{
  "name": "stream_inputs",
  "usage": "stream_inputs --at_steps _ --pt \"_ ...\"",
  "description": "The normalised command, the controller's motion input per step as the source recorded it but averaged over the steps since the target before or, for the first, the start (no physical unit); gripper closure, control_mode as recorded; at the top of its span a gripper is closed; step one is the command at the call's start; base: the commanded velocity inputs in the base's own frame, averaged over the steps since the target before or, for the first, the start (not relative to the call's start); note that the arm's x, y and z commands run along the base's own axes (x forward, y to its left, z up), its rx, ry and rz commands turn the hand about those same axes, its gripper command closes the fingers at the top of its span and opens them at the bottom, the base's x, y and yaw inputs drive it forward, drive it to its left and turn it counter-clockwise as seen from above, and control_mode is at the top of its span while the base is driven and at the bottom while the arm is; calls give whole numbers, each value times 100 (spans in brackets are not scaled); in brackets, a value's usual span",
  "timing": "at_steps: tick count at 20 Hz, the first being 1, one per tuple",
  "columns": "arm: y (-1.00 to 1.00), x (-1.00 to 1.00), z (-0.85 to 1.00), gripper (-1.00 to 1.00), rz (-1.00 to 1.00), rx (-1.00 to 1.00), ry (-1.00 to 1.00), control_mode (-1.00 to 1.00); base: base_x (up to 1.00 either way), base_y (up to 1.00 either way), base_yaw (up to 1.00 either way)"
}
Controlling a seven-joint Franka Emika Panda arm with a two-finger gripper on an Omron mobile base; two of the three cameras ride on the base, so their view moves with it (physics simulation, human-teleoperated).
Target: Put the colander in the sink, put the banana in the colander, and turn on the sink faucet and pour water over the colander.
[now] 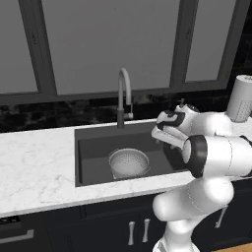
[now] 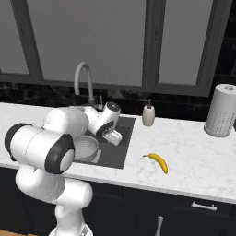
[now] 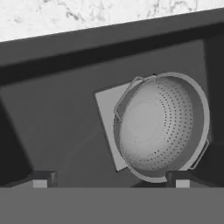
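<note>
Colander point(image 1: 129, 163): seated upright on the floor of the sink point(image 1: 93, 147), in front of the sink faucet point(image 1: 123, 96). White dotted cylinder point(image 1: 240, 98): stood far right of the sink on the desk point(image 1: 34, 162).

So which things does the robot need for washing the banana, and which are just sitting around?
Needed: colander, sitting in the sink; banana on the counter; sink faucet; the open gripper.
Just sitting around: soap bottle, white dotted cylinder.

Two rear base views sharing the sink point(image 1: 93, 147); hand view close above.
</note>
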Motion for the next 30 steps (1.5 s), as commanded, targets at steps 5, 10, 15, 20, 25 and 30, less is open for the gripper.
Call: stream_inputs --at_steps 5,10,15,20,25,30 --pt "-80 -29 100 -100 -14 0 -7 -100 0 0 0" --pt "-73 -41 79 -100 -43 0 0 -100 0 0 0" --pt "-30 -15 31 -100 -82 0 1 -100 0 0 0" --pt "-13 -2 0 -100 -92 3 9 -100 0 0 0" --pt "-50 -22 -2 -100 -79 20 15 -100 0 0 0" --pt "-76 -39 0 -100 -63 33 16 -100 0 0 0"
